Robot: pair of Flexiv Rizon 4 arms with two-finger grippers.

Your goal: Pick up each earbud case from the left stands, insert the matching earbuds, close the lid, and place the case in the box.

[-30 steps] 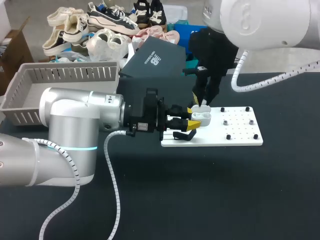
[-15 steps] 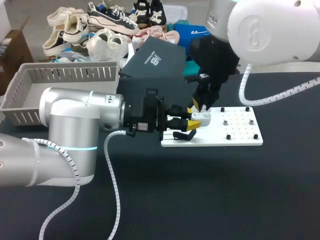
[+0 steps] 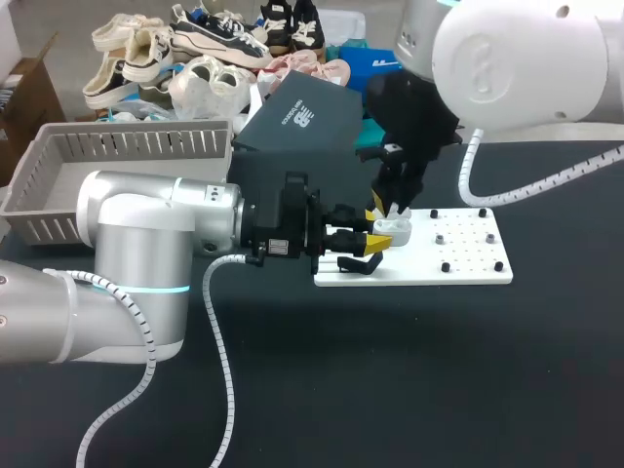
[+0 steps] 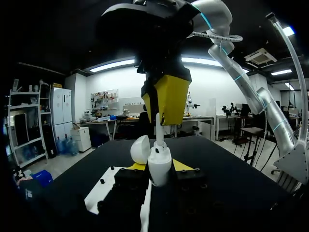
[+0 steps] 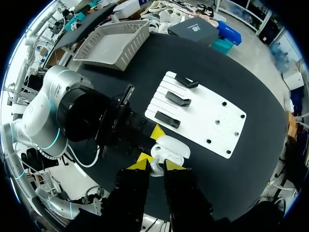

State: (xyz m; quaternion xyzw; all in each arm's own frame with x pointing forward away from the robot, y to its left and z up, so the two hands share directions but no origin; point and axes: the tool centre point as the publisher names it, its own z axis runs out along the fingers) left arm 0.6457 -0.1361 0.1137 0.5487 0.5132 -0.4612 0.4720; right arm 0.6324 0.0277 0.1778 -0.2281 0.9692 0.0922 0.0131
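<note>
Earbud case point(image 4: 159, 169) is white and sits up in the air, low over the near-left corner of the white board point(image 3: 468, 261). The left gripper point(image 3: 376, 237) is clenched on the earbud case, with one yellow tip pressed on each side of it. The lid point(image 4: 141, 150) of the case is open and tips off to one side.

The right gripper point(image 4: 164, 104) hangs just above the open case and points straight down. It is pinching an earbud point(image 4: 158, 129) between its two yellow tips. The thin white stem of the earbud comes down from the tips to the top of the case. I cannot tell how far in it sits.

The left arm point(image 3: 146, 244) lies low over the desk point(image 3: 390, 390) and comes in from the left side. The right arm point(image 3: 517, 49) comes in from the top right and bends down to the case.

The white board lies flat on the dark desk. Small black pegs point(image 3: 446, 266) stick up from its right part. In the right wrist view, three black stands point(image 5: 177, 99) sit in a row on the other part of the board, near the left gripper.

A grey basket point(image 3: 39, 161) with slotted walls sits at the far left of the desk, well apart from the board and both grippers.
</note>
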